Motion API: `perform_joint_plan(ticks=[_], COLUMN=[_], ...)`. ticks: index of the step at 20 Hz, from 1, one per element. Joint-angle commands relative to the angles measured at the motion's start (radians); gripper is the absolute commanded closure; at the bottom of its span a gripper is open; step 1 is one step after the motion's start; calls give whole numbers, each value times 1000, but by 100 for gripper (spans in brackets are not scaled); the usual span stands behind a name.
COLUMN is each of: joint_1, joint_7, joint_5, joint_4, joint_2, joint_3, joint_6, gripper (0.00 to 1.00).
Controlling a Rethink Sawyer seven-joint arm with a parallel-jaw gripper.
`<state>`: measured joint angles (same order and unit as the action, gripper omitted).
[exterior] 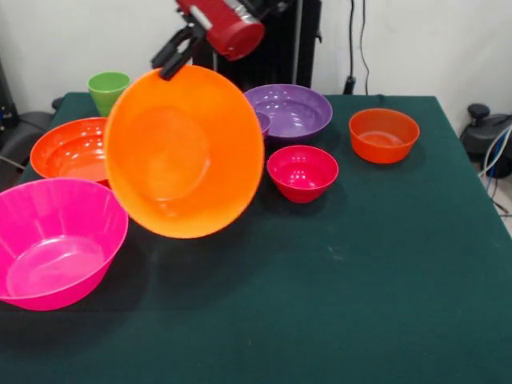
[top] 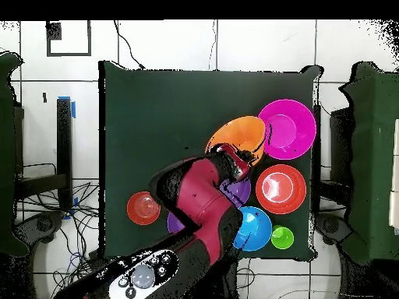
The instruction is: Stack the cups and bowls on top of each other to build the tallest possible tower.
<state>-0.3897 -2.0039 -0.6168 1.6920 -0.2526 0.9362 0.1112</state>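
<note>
Gripper [exterior: 171, 61]: closed on the upper rim of the large orange bowl [exterior: 184, 152], which hangs tilted above the table [exterior: 360, 272], its hollow facing the camera
Large pink bowl [exterior: 52, 240]: at the orange bowl's 8 o'clock, upright on the cloth
Red-orange bowl [exterior: 70, 150]: at 9 o'clock, partly hidden
Lime-green cup [exterior: 108, 90]: at 11 o'clock, far edge
Purple bowl [exterior: 290, 112]: at 2 o'clock
Small magenta bowl [exterior: 302, 172]: at 3 o'clock
Small orange bowl [exterior: 384, 134]: far right, apart from the others
Blue bowl [top: 254, 227]: seen from overhead, beside the cup

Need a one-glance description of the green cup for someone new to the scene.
In the front view, start at the big pink bowl at the table's near left. Go back past the red-orange bowl to the far-left corner: the lime-green cup stands upright, narrowest vessel there.
</note>
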Motion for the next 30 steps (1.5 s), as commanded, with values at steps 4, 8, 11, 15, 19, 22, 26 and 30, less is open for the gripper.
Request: perform_joint_plan(ticks=[4, 8, 11, 15, 19, 22, 26, 30], joint_1=[26, 7, -3, -11, -6, -6, -1, -7], joint_7=[-251, -272, -278, -290, -302, -322, -342, -363], joint_5=[-86, -119, -134, -147, -152, -159, -163, -160], joint_4=[-147, -178, -200, -224, -249, -272, -295, -307], joint_2=[116, 159, 180, 206, 228, 263, 298, 328], joint_3=[-33, 7, 38, 71, 77, 90, 89, 100], joint_6=[94, 139, 175, 205, 204, 187, 161, 152], gripper=[100, 100, 100, 100, 100, 100, 100, 100])
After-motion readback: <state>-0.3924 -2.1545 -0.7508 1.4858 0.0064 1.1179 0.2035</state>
